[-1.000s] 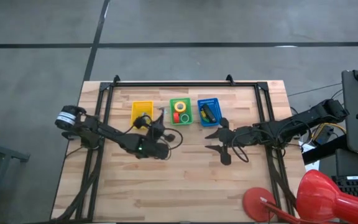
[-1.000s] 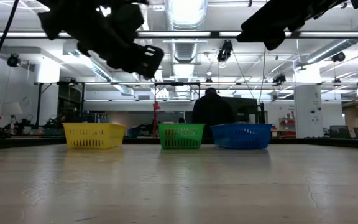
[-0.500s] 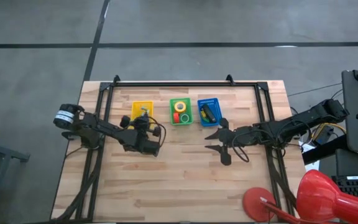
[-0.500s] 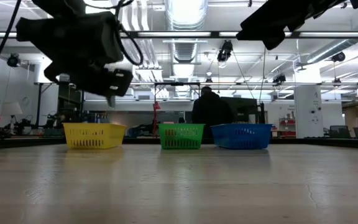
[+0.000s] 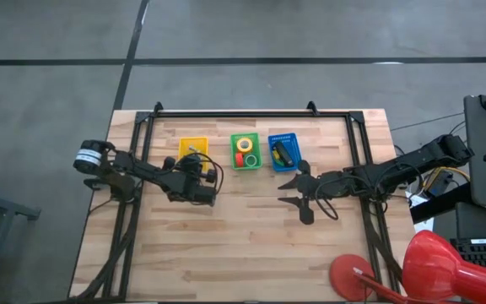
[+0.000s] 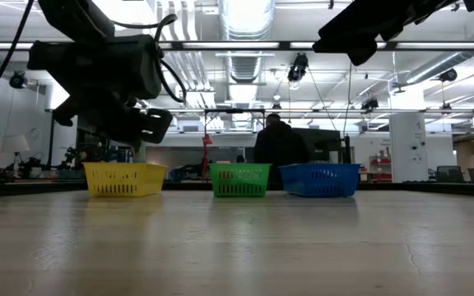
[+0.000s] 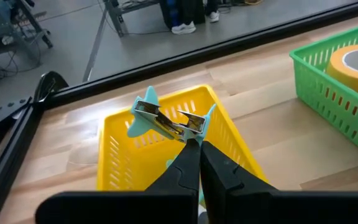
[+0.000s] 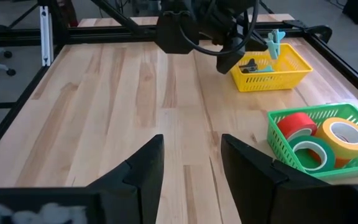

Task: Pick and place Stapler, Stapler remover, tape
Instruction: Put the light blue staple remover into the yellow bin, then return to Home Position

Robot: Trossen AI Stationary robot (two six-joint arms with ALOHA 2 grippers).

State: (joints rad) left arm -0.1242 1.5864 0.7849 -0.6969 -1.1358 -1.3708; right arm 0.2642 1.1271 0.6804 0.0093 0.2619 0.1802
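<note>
Left gripper [image 7: 194, 146], jaws clenched on a light, stiff teal-and-metal staple remover [image 7: 166, 119], hangs over the yellow plastic basket [image 7: 114, 155]; likely pivots, so pinch mid-body.

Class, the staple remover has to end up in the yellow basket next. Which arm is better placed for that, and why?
Left. The left gripper is shut on the staple remover right above the yellow basket. The right gripper waits open near the blue basket, holding nothing.
</note>
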